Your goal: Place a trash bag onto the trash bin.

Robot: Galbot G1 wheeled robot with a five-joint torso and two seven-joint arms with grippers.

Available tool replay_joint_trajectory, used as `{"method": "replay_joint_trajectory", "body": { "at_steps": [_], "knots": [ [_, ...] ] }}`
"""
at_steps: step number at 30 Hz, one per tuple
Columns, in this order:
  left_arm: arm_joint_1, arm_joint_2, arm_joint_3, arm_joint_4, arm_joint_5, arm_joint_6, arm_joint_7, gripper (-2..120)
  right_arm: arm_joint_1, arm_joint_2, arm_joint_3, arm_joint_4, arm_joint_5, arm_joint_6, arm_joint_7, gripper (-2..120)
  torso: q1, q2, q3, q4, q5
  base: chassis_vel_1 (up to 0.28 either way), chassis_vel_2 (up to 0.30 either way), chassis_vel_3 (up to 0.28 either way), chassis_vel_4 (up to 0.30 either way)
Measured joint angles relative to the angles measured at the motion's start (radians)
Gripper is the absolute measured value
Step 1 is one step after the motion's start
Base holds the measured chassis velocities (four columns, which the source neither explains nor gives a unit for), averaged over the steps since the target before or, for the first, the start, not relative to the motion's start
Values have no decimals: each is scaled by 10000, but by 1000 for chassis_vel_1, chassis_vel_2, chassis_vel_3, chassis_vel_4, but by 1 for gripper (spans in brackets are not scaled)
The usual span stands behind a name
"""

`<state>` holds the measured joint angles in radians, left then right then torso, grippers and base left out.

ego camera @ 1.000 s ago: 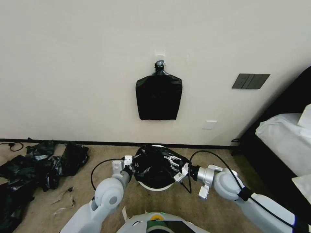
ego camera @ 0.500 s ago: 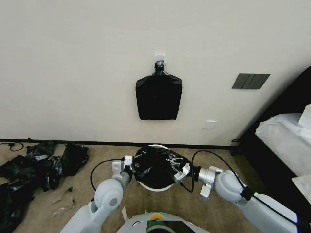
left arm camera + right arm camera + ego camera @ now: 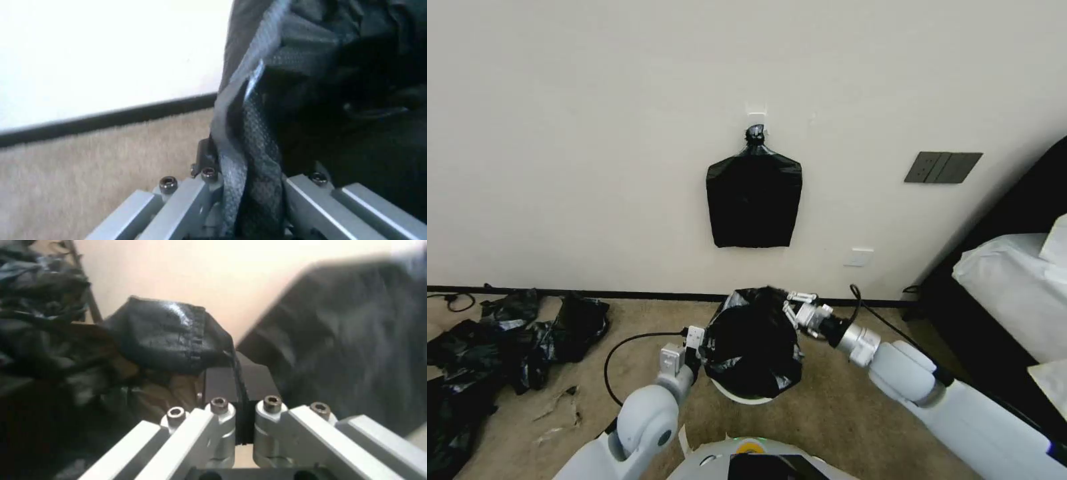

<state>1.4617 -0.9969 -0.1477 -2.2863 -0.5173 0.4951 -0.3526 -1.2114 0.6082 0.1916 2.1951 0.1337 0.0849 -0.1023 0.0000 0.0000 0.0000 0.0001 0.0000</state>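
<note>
Trash bag (image 3: 754, 347) drapes over trash bin (image 3: 740, 396), against the wall (image 3: 594, 167).

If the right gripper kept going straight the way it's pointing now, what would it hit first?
The right gripper, shut on a fold of the trash bag, points leftward toward the wall. Past the film it holds, the first thing in line is probably the wall, though depth is unclear.

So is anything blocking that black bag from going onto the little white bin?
Nothing visible does. The trash bag hangs directly over the trash bin, pinched by the left gripper on one side and the right gripper at the far edge.
</note>
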Motion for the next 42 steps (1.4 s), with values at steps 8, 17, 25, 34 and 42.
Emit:
{"method": "replay_joint_trajectory", "body": {
  "at_steps": [8,17,25,34,42],
  "knots": [
    [545,115,-4,-224,1638,-787,1276,1,404,63,-388,-648,1547,-1045,84,0,0,0,0,-2,1,0,0,0,0],
    [1035,148,-14,-268,3117,-1922,2226,1,356,-357,-456,-920,2076,-1462,-391,0,0,0,0,-1,0,0,0,0,0],
    [1204,-55,-81,-137,3273,-2879,2562,1,129,-725,-486,-1597,3106,-1627,-1107,0,0,0,0,-3,1,0,0,0,0],
    [1181,-179,-105,98,3195,-3210,2653,1,36,-818,-491,-1871,4356,-1545,-1890,0,0,0,0,-1,0,0,0,0,0],
    [951,-311,-251,395,1715,-2758,2071,1,-208,-595,-283,-1665,5913,-1760,-1734,18,0,0,0,-1,-1,0,0,0,0]
  ]
}}
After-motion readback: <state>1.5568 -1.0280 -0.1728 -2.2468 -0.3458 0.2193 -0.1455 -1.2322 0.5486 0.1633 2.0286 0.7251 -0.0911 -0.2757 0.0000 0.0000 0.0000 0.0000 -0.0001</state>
